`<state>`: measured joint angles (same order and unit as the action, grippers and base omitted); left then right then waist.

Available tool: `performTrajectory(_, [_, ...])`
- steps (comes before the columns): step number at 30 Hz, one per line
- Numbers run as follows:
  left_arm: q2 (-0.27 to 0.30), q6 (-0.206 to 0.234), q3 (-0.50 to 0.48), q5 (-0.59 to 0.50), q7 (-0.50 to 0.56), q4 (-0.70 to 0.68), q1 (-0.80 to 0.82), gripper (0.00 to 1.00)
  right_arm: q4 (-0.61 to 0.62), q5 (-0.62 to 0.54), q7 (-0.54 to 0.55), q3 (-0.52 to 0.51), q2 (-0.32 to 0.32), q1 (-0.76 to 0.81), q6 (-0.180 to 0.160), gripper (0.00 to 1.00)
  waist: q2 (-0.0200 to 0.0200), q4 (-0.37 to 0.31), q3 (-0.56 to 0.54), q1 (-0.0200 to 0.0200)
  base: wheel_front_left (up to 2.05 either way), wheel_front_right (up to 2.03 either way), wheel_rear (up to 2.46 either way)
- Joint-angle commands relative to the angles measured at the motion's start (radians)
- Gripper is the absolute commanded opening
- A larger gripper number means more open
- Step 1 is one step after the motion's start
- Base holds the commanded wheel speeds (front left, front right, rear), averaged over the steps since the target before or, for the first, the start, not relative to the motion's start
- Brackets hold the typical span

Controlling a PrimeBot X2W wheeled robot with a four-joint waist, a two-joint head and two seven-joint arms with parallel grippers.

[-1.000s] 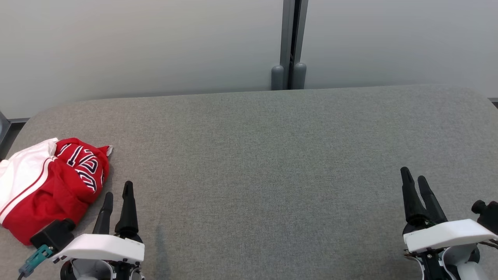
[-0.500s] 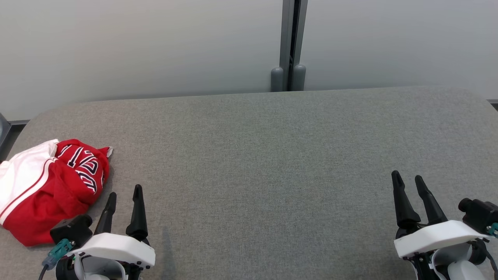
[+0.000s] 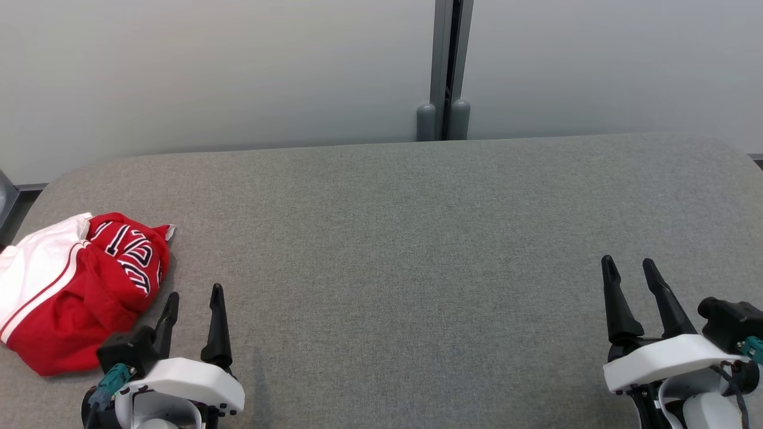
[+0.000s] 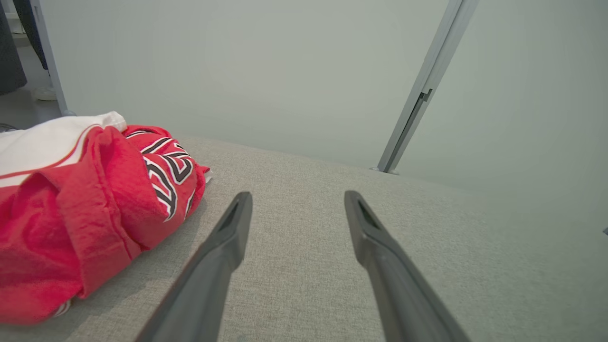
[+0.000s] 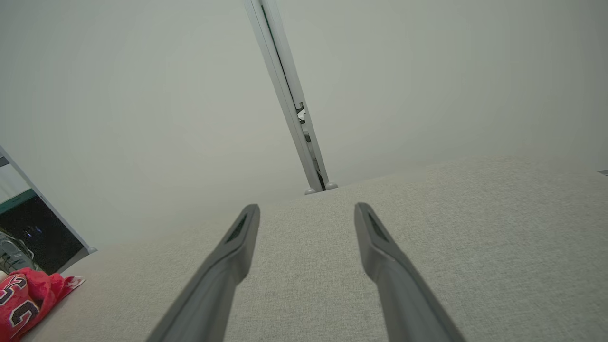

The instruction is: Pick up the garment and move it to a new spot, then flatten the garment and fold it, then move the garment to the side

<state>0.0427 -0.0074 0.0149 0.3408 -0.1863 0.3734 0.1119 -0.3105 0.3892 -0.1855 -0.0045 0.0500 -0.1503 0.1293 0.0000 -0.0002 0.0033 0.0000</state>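
Observation:
A crumpled red and white garment (image 3: 77,286) with dark lettering lies bunched at the left end of the grey table (image 3: 393,238). It fills the left side of the left wrist view as a red heap (image 4: 85,209), and its edge peeks in at the lower left of the right wrist view (image 5: 28,297). My left gripper (image 3: 195,295) hovers open just right of the garment, fingers apart with nothing between them (image 4: 294,202). Over the table's right front, my right gripper (image 3: 627,265) is open and empty too (image 5: 306,211).
A pale partition wall runs behind the table, with a grey post (image 3: 444,71) at its seam. The table's rounded left corner (image 3: 42,187) lies just beyond the garment. Bare grey felt stretches between the two grippers.
The left gripper has turned somewhat, nearly in place beside the garment. The right gripper's fingers have turned to show a wider gap. The garment lies as before.

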Motion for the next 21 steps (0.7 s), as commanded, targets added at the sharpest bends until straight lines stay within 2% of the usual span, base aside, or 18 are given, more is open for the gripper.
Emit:
performTrajectory(1, [0.007,0.007,-0.001,-0.025,-0.009,0.000,0.026,1.00,0.002,-0.027,-0.011,-0.004,0.004,-0.014,0.002,1.00,0.0000,0.000,0.000,0.0000,0.00,0.00,0.00])
performTrajectory(21, [0.009,0.035,0.011,-0.161,-0.048,0.045,0.032,1.00,-0.046,-0.195,-0.050,-0.011,0.002,-0.028,0.002,1.00,0.0000,0.000,0.001,0.0000,0.00,0.00,0.00])
